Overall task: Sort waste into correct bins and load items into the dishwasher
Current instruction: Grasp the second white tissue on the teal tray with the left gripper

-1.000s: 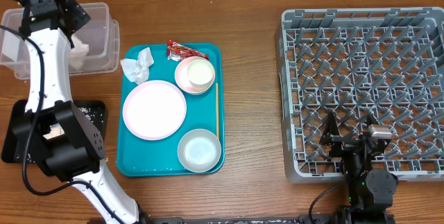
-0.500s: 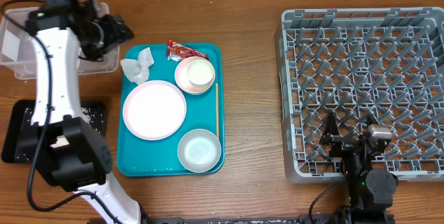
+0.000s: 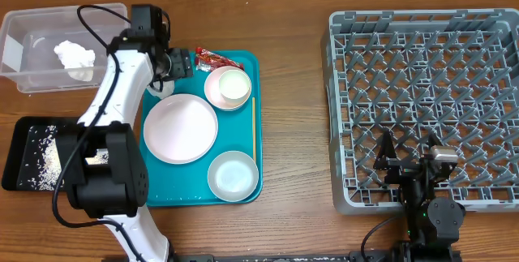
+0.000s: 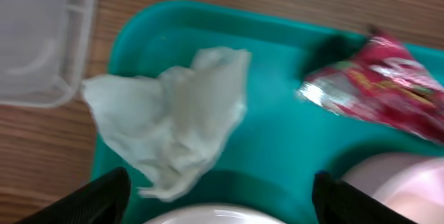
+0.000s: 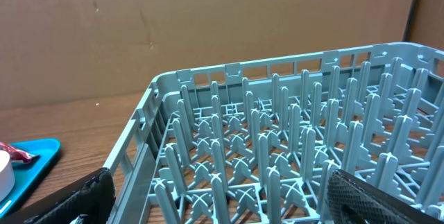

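Note:
My left gripper (image 3: 177, 66) (image 4: 222, 207) hangs open over the back left corner of the teal tray (image 3: 247, 152), with nothing between its fingers (image 4: 90, 200). Just ahead of it lies a crumpled white napkin (image 4: 173, 116), which my arm mostly hides in the overhead view. A red wrapper (image 3: 212, 57) (image 4: 378, 89) lies to its right. On the tray stand a large plate (image 3: 180, 128), a bowl (image 3: 233, 174) and a cup (image 3: 233, 86) on a saucer. Another napkin (image 3: 75, 55) lies in the clear tub (image 3: 32, 23). The black tray (image 3: 20, 136) holds crumbs. My right gripper (image 3: 409, 163) (image 5: 222, 203) is open at the near edge of the grey dishwasher rack (image 3: 426, 75).
A thin wooden stick (image 3: 253, 128) lies along the teal tray's right side. The clear tub's rim (image 4: 80, 50) is close to the left of my left gripper. Bare wooden table (image 3: 296, 132) separates the teal tray from the rack.
My left arm has swung from over the clear tub to the right, down over the teal tray's back left corner. The black tray is still partly covered. The right arm has not moved.

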Robot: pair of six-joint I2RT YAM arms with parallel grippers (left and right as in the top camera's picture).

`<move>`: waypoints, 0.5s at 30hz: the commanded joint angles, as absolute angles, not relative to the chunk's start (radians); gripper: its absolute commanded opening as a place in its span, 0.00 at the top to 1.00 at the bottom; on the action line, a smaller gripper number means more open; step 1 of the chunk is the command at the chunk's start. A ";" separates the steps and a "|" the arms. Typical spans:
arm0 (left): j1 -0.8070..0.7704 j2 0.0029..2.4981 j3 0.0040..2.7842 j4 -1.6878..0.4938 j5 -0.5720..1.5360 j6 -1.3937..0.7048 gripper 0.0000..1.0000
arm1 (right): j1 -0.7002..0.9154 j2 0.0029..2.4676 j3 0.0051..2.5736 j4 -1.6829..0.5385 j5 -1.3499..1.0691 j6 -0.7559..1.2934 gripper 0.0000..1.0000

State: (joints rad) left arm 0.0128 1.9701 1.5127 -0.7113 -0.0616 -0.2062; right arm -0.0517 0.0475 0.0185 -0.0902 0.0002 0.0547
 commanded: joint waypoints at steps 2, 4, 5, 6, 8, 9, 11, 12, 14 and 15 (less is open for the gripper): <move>0.014 1.963 1.430 -0.635 -0.191 -0.194 0.15 | -0.054 0.039 0.008 -0.084 -0.002 0.052 0.00; 0.014 1.964 1.402 -0.598 -0.191 -0.194 0.15 | -0.054 0.039 0.008 -0.084 -0.002 0.052 0.00; 0.014 1.964 1.388 -0.576 -0.190 -0.194 0.16 | -0.054 0.039 0.008 -0.084 -0.002 0.052 0.00; 0.013 1.964 1.372 -0.550 -0.190 -0.194 0.20 | -0.054 0.039 0.008 -0.084 -0.002 0.052 0.00; 0.013 1.964 1.346 -0.515 -0.190 -0.194 0.27 | -0.054 0.039 0.008 -0.084 -0.002 0.052 0.00; 0.013 1.964 1.337 -0.504 -0.189 -0.194 0.30 | -0.054 0.039 0.008 -0.084 -0.002 0.052 0.00; 0.012 1.964 1.323 -0.485 -0.173 -0.193 0.34 | -0.054 0.039 0.008 -0.084 -0.002 0.052 0.00; 0.012 1.964 1.317 -0.478 -0.155 -0.183 0.33 | -0.054 0.039 0.008 -0.084 -0.002 0.052 0.00; 0.012 1.964 1.304 -0.458 -0.133 -0.178 0.33 | -0.054 0.039 0.008 -0.084 -0.002 0.052 0.00; 0.012 1.964 1.296 -0.447 -0.133 -0.176 0.35 | -0.054 0.039 0.008 -0.084 -0.002 0.052 0.00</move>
State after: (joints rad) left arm 0.0135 1.9701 1.3197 -0.4717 -0.1535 -0.1986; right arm -0.0517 0.0475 0.0185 -0.0902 0.0002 0.0551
